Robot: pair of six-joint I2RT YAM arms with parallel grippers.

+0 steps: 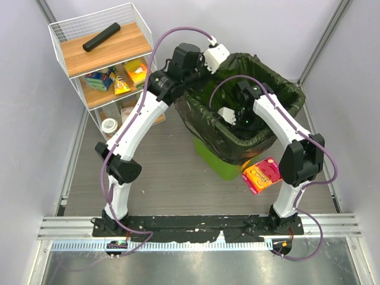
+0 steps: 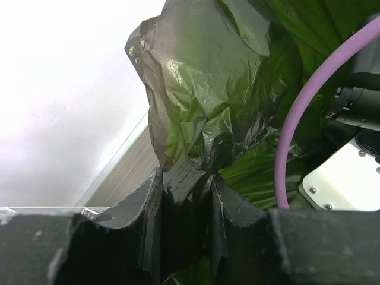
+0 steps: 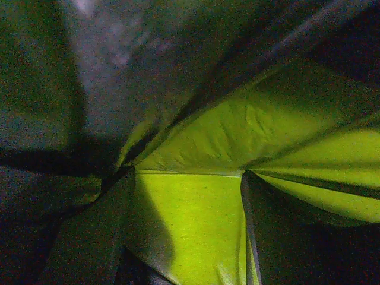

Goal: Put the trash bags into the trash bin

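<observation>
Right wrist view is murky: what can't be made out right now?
Right gripper: top external view, fingertips hidden inside the trash bag.
Trash bin: top external view, mostly draped by the bag.
Bin interior: right wrist view, too close and dim to tell bag from bin.
Bin rim: left wrist view, covered by crinkled bag.

The left arm climbs from the desk's near edge, its forearm slanting toward the far side and its wrist tipped down. The left gripper has its fingers pinched on a fold of the trash bag. The right arm folds at a raised elbow and reaches left and down into the bag's mouth. The right gripper has its fingers spread wide apart.
</observation>
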